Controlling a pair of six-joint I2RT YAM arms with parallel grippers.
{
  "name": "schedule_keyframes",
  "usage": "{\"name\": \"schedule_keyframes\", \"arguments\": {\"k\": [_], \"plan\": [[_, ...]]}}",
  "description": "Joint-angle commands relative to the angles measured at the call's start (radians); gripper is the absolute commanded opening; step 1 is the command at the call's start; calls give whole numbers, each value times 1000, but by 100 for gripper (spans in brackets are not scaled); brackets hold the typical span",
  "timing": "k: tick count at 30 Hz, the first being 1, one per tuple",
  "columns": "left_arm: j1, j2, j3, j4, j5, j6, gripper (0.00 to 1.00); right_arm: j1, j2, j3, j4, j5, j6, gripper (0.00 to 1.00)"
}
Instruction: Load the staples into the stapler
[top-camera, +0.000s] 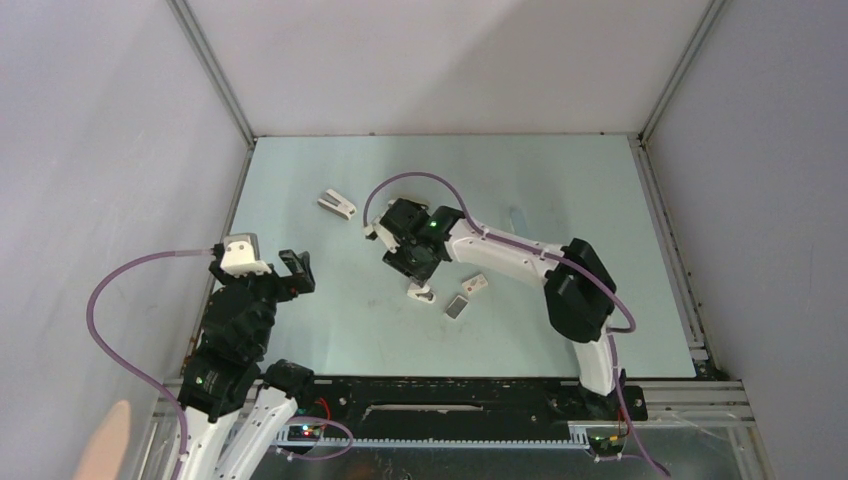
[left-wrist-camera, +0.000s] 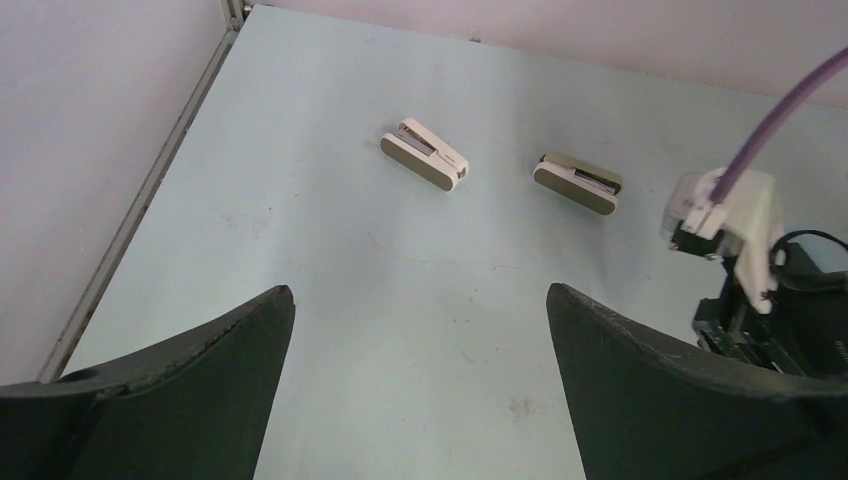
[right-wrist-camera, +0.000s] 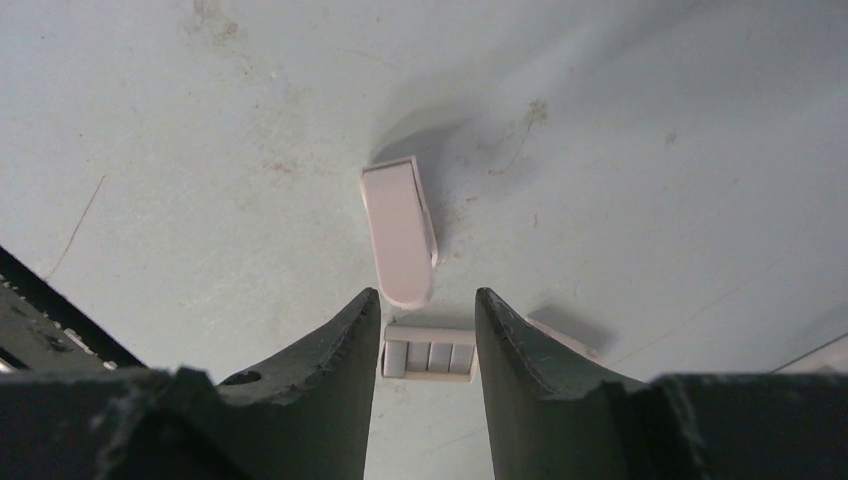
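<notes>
The bench (top-camera: 560, 180) carries everything, so the work is best kept low and pressed into it rather than lifted. The left gripper (left-wrist-camera: 418, 290) hangs at the left, jaws wide and empty; I judge it best used to pin the stapler against skidding. A stubby wedge stapler (left-wrist-camera: 425, 153) and a second wedge stapler (left-wrist-camera: 578, 182) lie further back, well apart from the work, and should be left alone. The stapler (right-wrist-camera: 400, 232) lies flat mid-bench, just ahead of the right gripper (right-wrist-camera: 426, 297). Its jaws stand above the bench; whether they pinch the small ribbed white block right at the stapler's near end I cannot tell. The staples (top-camera: 456, 306) lie near, to the right. The magazine probably needs opening squarely first.
</notes>
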Motion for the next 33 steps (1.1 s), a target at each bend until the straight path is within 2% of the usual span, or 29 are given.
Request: {"name": "schedule_keyframes", "arguments": {"k": [1, 11, 17, 25, 33], "plan": [[11, -7, -8, 36, 19, 17, 100, -5, 83, 112, -124, -45, -89, 43], [17, -7, -9, 37, 29, 17, 100, -4, 203, 220, -183, -93, -124, 42], [20, -5, -12, 38, 33, 16, 100, -4, 227, 206, -191, -76, -112, 35], [21, -4, -11, 38, 36, 15, 100, -2, 194, 65, -60, -53, -60, 19], [23, -2, -11, 38, 41, 15, 100, 13, 148, -182, 168, 25, 20, 12]]}}
